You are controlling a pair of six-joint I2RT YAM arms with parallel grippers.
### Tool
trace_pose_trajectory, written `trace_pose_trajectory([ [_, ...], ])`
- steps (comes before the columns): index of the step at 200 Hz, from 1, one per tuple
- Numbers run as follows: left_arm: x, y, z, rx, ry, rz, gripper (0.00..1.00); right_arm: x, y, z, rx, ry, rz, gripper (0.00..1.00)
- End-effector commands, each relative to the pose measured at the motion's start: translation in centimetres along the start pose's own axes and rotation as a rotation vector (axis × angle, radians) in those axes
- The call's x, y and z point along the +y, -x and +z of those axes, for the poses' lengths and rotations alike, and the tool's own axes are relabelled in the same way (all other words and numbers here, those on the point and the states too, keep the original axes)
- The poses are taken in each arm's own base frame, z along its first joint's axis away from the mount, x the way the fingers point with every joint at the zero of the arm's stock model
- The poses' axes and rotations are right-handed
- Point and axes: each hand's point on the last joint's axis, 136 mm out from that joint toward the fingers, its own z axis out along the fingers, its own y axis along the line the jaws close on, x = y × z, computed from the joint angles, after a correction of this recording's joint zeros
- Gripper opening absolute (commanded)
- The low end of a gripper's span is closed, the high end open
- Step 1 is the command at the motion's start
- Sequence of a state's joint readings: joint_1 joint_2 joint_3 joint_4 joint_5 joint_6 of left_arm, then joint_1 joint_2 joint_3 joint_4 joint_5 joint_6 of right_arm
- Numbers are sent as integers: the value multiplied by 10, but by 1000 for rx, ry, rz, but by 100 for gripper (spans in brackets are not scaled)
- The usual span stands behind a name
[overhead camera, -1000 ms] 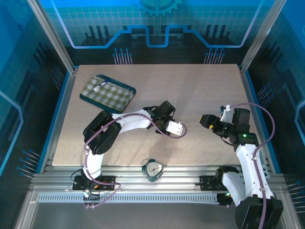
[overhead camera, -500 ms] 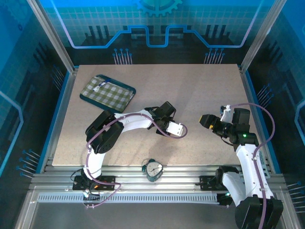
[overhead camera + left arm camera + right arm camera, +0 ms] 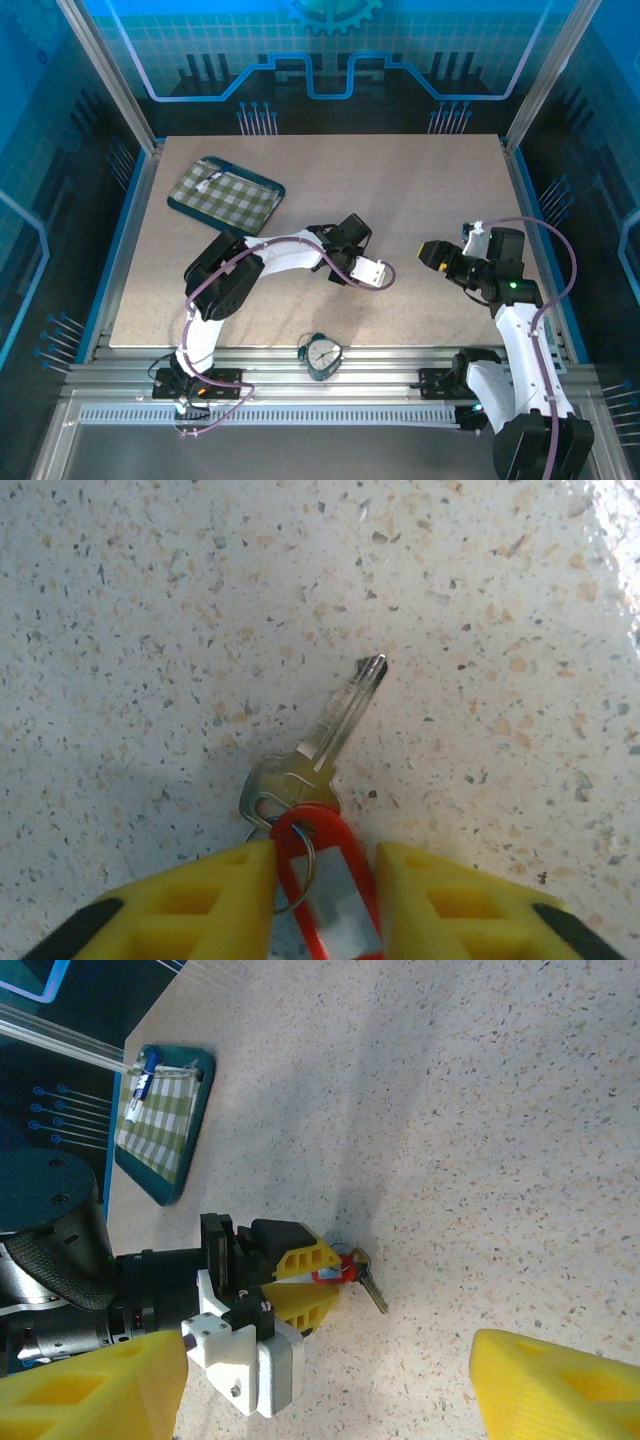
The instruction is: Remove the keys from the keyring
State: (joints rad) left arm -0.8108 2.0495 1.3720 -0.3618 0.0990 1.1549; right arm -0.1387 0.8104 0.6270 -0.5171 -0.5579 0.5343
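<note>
Your left gripper (image 3: 325, 870) sits with its fingers either side of the red keyring (image 3: 326, 900), can't tell if it's pinched tight. Guessing that's to anchor it, since the key (image 3: 326, 735) lies flat on the table (image 3: 150, 600) just ahead. Right gripper (image 3: 330, 1360) hangs wide open nearby, probably to tug the key

A flat rectangular teal-rimmed tray with green checked lining (image 3: 240, 205) lies well left of and beyond the left claw (image 3: 380, 272); a small round white-faced clock (image 3: 321, 354) stands nearer, behind it.

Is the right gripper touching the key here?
Apart. The right wrist view shows the key lying on the table well ahead of the right fingers, with a wide stretch of bare surface between them.
</note>
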Motion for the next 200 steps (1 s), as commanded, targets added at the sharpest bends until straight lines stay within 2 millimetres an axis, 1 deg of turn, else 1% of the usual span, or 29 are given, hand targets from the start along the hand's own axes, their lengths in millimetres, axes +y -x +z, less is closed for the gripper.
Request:
trace_pose_trajectory([
  [1, -3, 2, 3, 10, -28, 10, 28, 0, -4, -1, 10, 7, 8, 75],
  [8, -2, 2, 2, 9, -27, 8, 27, 0, -4, -1, 11, 8, 6, 75],
  [25, -1, 3, 0, 9, -24, 3, 20, -1, -4, -1, 10, 8, 9, 75],
  [64, 2, 4, -4, 8, -12, -2, 16, 0, -4, 0, 11, 13, 12, 75],
  [118, 8, 7, -20, -3, 22, -16, 0, 0, -2, 2, 11, 21, 23, 76],
  [200, 18, 15, -49, -51, 64, -59, 0, -2, -2, 6, 15, 22, 35, 75],
])
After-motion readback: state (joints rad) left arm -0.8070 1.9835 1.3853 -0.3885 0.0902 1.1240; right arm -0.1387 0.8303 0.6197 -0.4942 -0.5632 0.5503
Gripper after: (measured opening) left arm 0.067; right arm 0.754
